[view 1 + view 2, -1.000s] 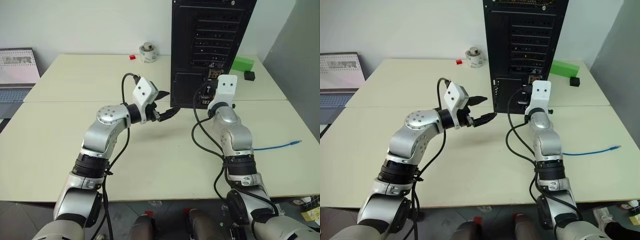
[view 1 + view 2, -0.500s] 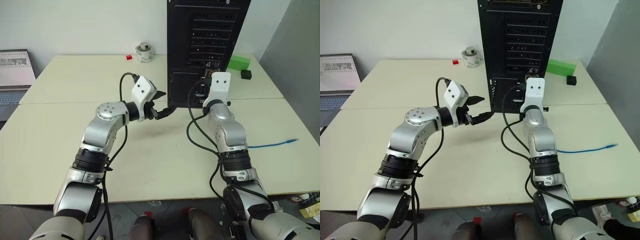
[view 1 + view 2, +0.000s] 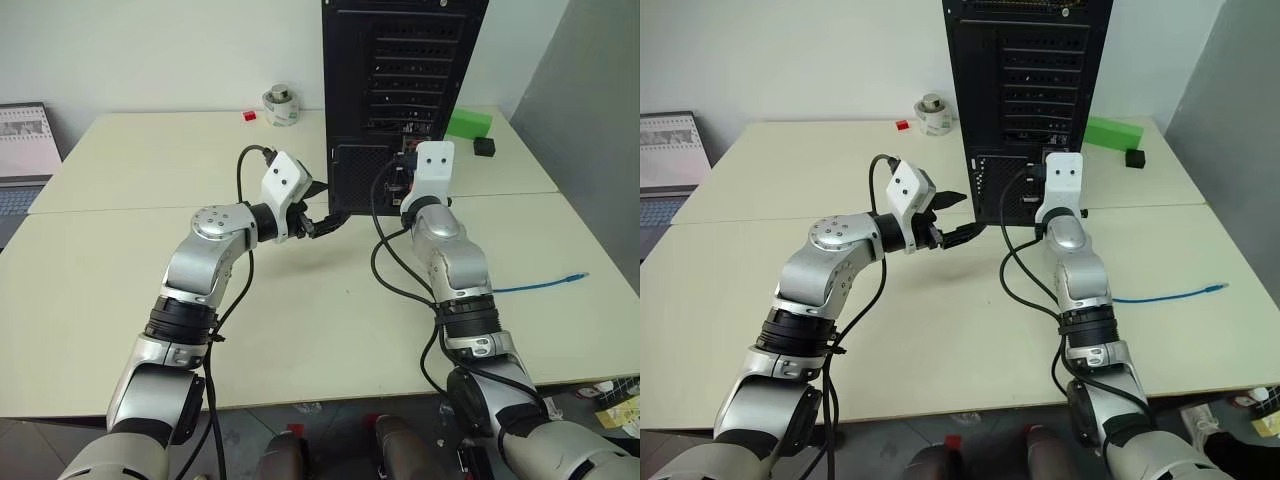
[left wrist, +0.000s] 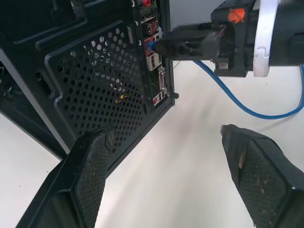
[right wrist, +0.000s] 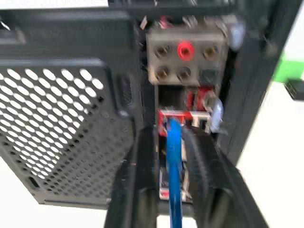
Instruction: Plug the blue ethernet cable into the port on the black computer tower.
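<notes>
My blue ethernet cable (image 5: 174, 156) runs up between my right gripper's (image 5: 172, 164) fingers, its plug end at the red-framed port in the connector strip of the black computer tower (image 3: 1025, 90). I judge it is seated or nearly so. The fingers stand a little apart on either side of the cable; I cannot tell whether they are pinching it or have let go.

To finish well, I should spread them a little more and draw straight back along the cable's line, so nothing tugs the plug sideways. The cable's slack trails right of the tower across the counter (image 3: 120, 260); I must not snag it.

My left gripper (image 4: 166, 171) hangs spread wide, holding nothing, just left of the tower's mesh grille (image 4: 99, 76), and should stay apart.
</notes>
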You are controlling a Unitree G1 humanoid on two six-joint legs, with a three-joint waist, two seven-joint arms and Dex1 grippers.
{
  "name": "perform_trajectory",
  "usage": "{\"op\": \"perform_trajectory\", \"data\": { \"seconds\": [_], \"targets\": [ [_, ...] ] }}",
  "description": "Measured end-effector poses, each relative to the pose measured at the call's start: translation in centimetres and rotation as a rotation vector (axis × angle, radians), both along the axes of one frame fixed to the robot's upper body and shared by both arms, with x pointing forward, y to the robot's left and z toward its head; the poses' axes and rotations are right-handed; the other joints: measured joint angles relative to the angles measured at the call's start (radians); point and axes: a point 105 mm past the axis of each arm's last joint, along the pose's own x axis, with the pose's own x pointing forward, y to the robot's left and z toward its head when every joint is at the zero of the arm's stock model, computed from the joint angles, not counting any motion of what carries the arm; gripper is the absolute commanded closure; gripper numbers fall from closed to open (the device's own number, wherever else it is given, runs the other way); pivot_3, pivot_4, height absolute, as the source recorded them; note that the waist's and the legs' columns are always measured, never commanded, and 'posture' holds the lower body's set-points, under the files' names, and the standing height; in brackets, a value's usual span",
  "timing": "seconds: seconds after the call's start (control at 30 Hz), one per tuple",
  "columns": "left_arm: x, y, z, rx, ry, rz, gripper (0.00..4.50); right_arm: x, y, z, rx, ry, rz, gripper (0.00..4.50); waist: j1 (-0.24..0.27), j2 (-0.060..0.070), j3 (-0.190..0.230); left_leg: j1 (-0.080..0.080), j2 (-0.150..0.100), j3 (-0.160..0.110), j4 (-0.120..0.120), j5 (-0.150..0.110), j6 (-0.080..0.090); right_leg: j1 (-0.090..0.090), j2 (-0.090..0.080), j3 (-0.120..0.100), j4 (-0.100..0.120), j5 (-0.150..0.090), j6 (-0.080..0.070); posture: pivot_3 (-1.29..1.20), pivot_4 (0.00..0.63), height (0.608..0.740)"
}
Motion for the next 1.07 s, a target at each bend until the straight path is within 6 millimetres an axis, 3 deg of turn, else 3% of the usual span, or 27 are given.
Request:
{"op": "perform_trajectory", "data": {
  "seconds": [0.3,0.47,0.83,1.07],
  "targets": [
    [0.5,0.7,-0.4,0.025,-0.007,0.033,0.68,-1.1,-2.1,-1.7,-0.043,0.041,0.031,0.92,0.009,0.000,0.000,-0.001,-0.003,0.000,0.000,0.000,0.000,0.000,-0.006,-0.001,-0.001,0.000,0.000,0.00,0.150,0.740],
    [0.8,1.4,-0.3,0.033,-0.011,0.069,0.68,-3.1,-3.8,-0.2,-0.101,-0.005,0.079,0.02,0.011,0.000,0.000,-0.001,-0.002,0.000,0.000,0.000,0.000,0.000,-0.005,-0.001,-0.001,0.000,0.000,0.00,0.150,0.740],
    [1.1,2.2,0.0,0.077,-0.046,0.081,0.68,-6.6,-8.0,0.7,-0.266,0.069,0.353,0.02,0.031,0.000,0.000,-0.001,-0.003,0.000,0.000,0.000,0.000,0.001,-0.001,-0.002,-0.002,0.000,0.000,0.00,0.150,0.740],
    [0.9,2.5,0.2,0.058,-0.024,0.061,0.68,-8.0,-8.7,1.1,-0.312,0.082,0.477,0.02,0.031,0.000,0.000,-0.001,-0.002,0.000,0.000,0.000,0.000,0.001,-0.001,-0.001,-0.002,0.000,0.000,0.00,0.150,0.740]
  ]
}}
